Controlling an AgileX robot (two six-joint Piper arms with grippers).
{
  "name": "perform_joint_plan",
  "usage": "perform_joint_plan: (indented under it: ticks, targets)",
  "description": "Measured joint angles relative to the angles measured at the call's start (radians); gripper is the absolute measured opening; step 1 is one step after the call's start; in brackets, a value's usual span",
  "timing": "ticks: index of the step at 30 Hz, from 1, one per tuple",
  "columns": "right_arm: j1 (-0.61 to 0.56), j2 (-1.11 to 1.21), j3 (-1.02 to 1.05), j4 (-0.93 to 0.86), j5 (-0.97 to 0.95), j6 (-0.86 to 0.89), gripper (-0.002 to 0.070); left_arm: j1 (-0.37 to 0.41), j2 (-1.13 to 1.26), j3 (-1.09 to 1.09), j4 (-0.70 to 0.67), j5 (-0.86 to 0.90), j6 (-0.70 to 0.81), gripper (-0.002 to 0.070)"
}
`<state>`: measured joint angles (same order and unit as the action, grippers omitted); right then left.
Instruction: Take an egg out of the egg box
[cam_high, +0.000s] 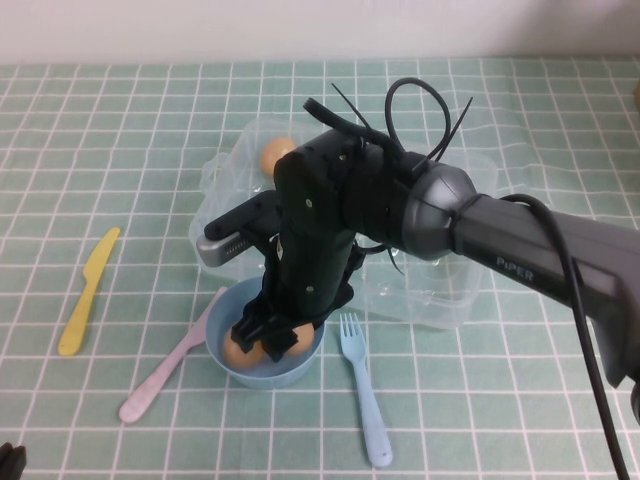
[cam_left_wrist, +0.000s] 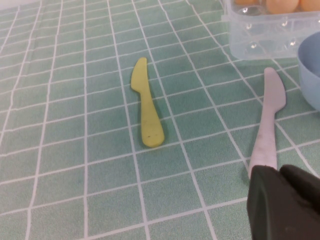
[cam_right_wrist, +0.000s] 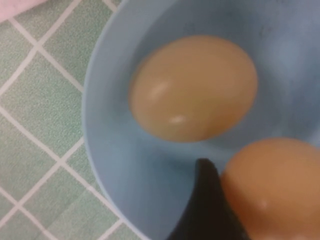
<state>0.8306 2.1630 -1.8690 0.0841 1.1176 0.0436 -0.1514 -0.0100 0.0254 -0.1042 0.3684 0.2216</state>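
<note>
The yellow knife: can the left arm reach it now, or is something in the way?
Probably yes. The yellow knife lies alone on the table, the pink knife well aside. The left end effector is near it. The right end effector holds an egg over the bowl.

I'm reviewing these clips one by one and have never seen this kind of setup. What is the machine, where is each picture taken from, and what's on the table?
It is a robot with two arms. One picture looks down from a raised camera; the other two come from cameras on each wrist.

The right hand reaches down into a light-blue bowl and is shut on an egg; a second egg lies beside it in the bowl.

Behind stands the clear egg box, with one egg showing at its far end.

A yellow knife, a pink knife and a blue fork lie on the green checked cloth.

The left hand waits near the pink knife, away from the work.
</note>
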Motion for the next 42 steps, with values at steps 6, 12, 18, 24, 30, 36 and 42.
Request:
perform_joint_plan:
  ticks: [6,12,18,24,30,36,42]
  targets:
    - [0.0,-0.006,0.0,0.0,0.0,0.002,0.0438,0.0,0.0,0.0,0.0,0.0,0.0,0.0]
    - [0.0,-0.05,0.0,0.0,0.033,0.004,0.0431,0.0,0.0,0.0,0.0,0.0,0.0,0.0]
    - [0.0,-0.159,0.0,0.012,0.104,0.007,0.0283,0.0,0.0,0.0,0.0,0.0,0.0,0.0]
    - [0.004,-0.318,0.047,0.015,0.112,0.021,0.0032,0.0,0.0,0.0,0.0,0.0,0.0,0.0]
    - [0.011,-0.525,0.249,-0.002,0.118,0.041,-0.001,0.0,0.0,0.0,0.0,0.0,0.0,0.0]
    - [0.011,-0.718,0.451,-0.046,0.12,0.046,-0.0015,0.0,0.0,0.0,0.0,0.0,0.0,0.0]
    - [0.011,-0.951,0.685,-0.052,0.118,0.058,-0.0015,0.0,0.0,0.0,0.0,0.0,0.0,0.0]
